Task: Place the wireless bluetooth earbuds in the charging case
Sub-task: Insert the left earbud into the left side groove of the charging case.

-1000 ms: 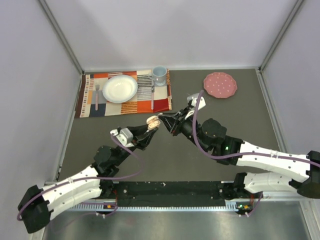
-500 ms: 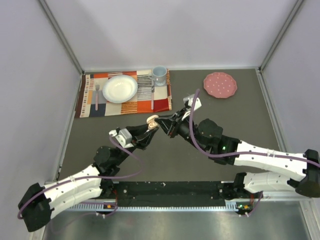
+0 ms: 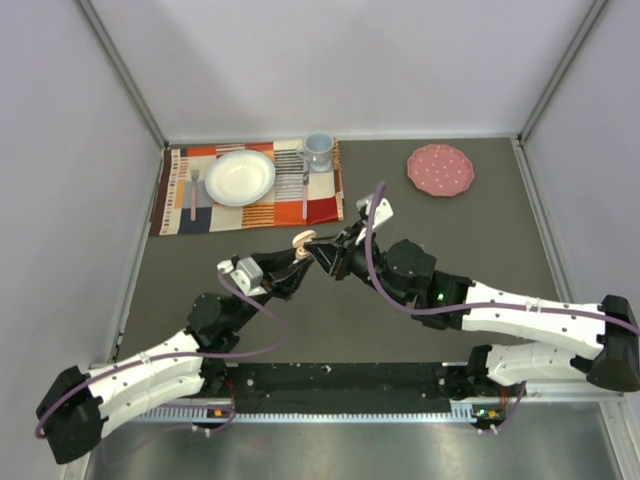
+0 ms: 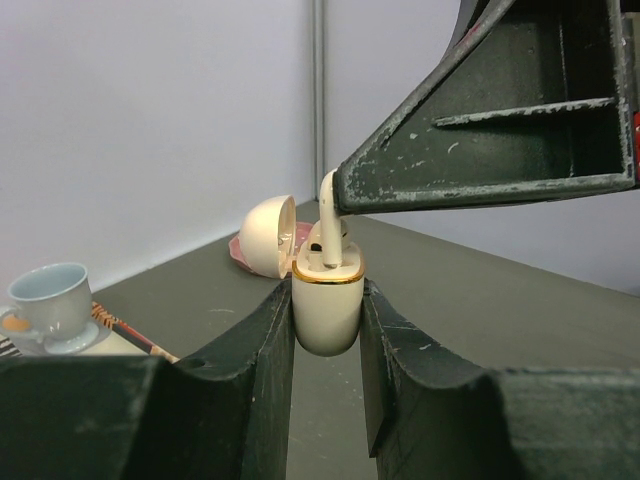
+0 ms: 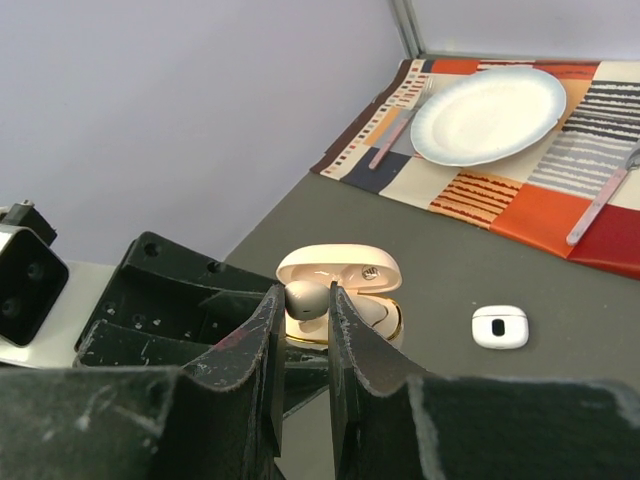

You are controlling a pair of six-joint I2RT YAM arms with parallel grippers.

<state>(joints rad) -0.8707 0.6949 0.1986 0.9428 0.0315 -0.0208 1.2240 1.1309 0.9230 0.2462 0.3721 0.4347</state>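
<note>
My left gripper (image 3: pixel 296 258) is shut on a cream charging case (image 4: pixel 327 305) with a gold rim and holds it upright above the table, its lid (image 4: pixel 268 235) hinged open. My right gripper (image 3: pixel 320 250) is shut on a white earbud (image 5: pixel 306 298) and holds it right over the case's mouth. In the left wrist view the earbud's stem (image 4: pixel 328 225) points down into the case's opening. The case also shows in the right wrist view (image 5: pixel 345 270), just behind my right fingertips. Another earbud sits in the case.
A small white rounded case (image 5: pixel 499 326) lies on the grey table. At the back left, a striped placemat (image 3: pixel 250 200) carries a white plate (image 3: pixel 240 177), cutlery and a blue cup (image 3: pixel 318 150). A pink plate (image 3: pixel 440 170) lies at the back right.
My right gripper has moved left with the earbud, from beside the case to over its opening. The left gripper has kept the case nearly still.
</note>
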